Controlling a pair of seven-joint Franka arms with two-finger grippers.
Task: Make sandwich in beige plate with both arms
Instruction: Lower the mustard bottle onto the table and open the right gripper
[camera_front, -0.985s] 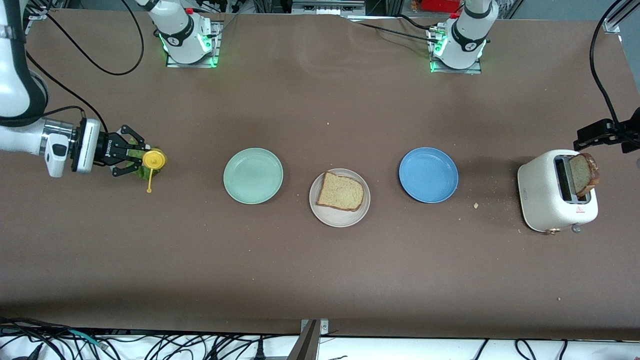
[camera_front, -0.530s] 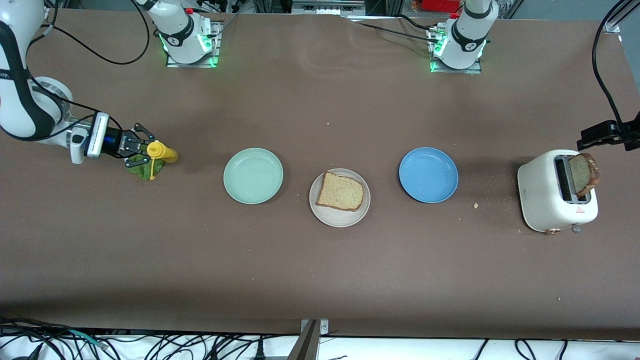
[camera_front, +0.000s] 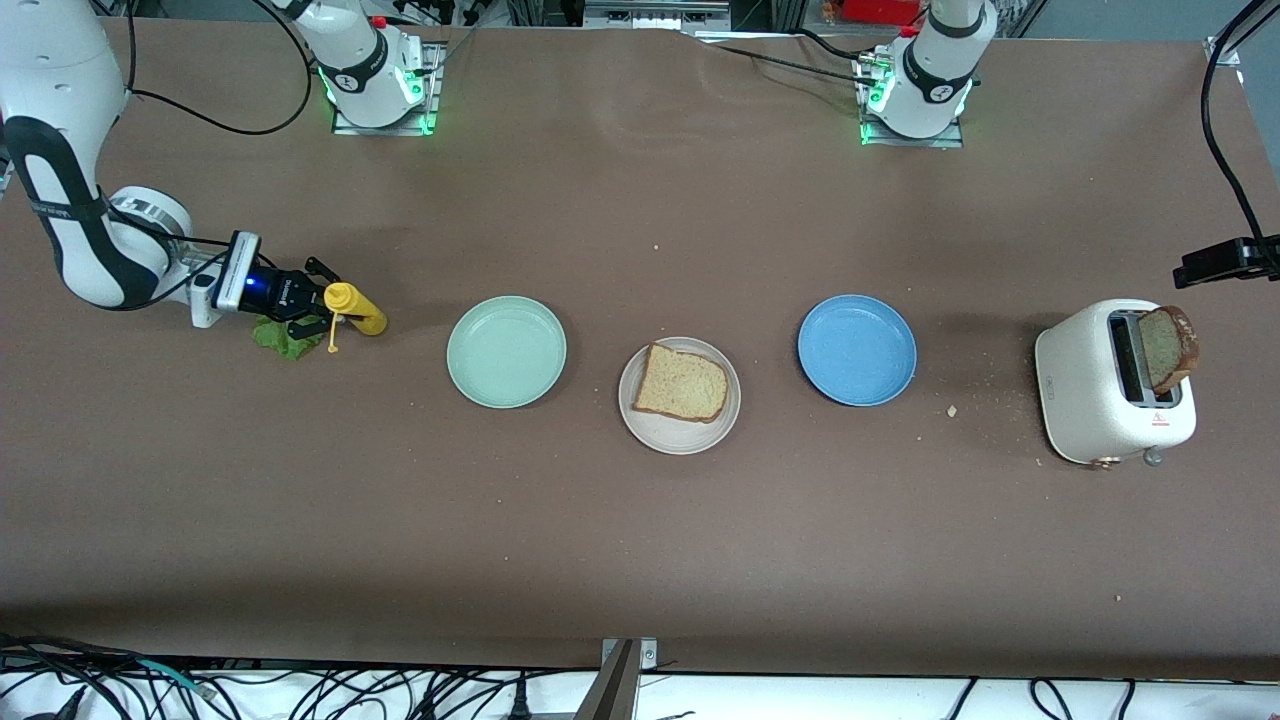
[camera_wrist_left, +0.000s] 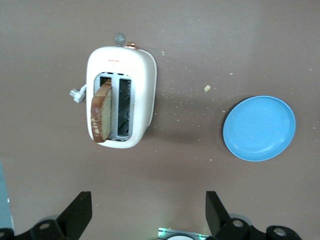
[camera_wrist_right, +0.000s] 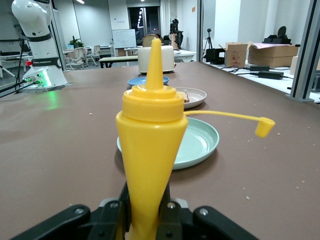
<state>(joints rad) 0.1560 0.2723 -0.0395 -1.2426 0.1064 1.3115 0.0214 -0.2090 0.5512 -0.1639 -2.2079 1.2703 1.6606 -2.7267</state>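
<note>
R gripper (camera_front: 318, 305) jaws clamped on yellow sauce bottle (camera_front: 357, 309), low over the table at the R arm's end. Bottle is held nearly upright, nozzle pointing up, its small cap (camera_front: 331, 349) dangling on a thin strap. In R wrist view the bottle (camera_wrist_right: 151, 145) fills the middle, gripped at its base, cap (camera_wrist_right: 264, 127) out to one side. Lettuce leaf (camera_front: 281, 337) lies on table just under/beside the gripper, not held.

L gripper (camera_front: 1228, 260) up at the L arm's end, over the table near the toaster (camera_front: 1113, 395); jaws wide apart, nothing between them. L wrist view shows both fingertips (camera_wrist_left: 80, 210) spread, toaster (camera_wrist_left: 120, 96) and blue plate (camera_wrist_left: 259, 128) below.

Outward: green plate (camera_front: 506, 351) is the one closest to the bottle, then beige plate (camera_front: 679, 395), slightly nearer the front cam, w/ one bread slice (camera_front: 681, 384) lying flat on it, no lettuce, no top slice. Blue plate (camera_front: 857, 350) sits betw. beige plate & toaster. Second slice (camera_front: 1168, 348) stands upright in one toaster slot, sticking out; other slot bare. Crumbs (camera_front: 952, 410) on table betw. blue plate & toaster.
</note>
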